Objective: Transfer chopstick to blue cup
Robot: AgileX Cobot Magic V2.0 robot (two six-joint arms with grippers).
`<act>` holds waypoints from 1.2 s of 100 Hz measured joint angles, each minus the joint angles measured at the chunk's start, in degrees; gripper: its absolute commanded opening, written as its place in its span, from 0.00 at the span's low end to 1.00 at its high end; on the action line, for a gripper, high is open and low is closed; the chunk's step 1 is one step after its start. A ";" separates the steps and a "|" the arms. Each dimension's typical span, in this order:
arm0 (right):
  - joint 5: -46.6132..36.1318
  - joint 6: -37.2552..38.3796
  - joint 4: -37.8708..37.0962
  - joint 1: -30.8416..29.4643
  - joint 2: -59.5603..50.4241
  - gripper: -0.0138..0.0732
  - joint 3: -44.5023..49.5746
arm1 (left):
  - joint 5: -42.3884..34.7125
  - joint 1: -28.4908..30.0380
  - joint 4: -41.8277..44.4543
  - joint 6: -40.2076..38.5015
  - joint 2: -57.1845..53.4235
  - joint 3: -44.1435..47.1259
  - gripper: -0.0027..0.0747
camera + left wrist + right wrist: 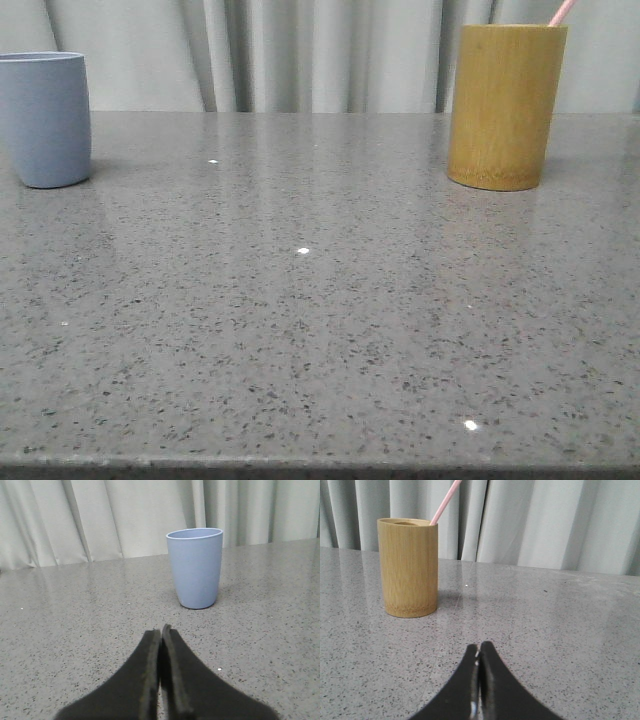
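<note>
The blue cup (43, 118) stands upright at the far left of the table; it also shows in the left wrist view (194, 567). A pale pink chopstick (562, 12) leans out of the yellow-brown bamboo holder (505, 105) at the far right; only its top end shows. In the right wrist view the chopstick (446, 502) rises from the holder (408, 567). My left gripper (161, 630) is shut and empty, short of the blue cup. My right gripper (479, 646) is shut and empty, short of the holder. Neither gripper shows in the front view.
The grey speckled table (320, 300) runs to a front edge at the bottom of the front view. Pale curtains (300, 50) hang behind the table. Both cups stand near the table's back edge.
</note>
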 measured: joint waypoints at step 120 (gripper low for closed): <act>8.12 0.00 5.79 0.00 0.47 0.08 -8.12 | 10.21 0.00 -3.19 -0.11 2.99 -10.36 0.01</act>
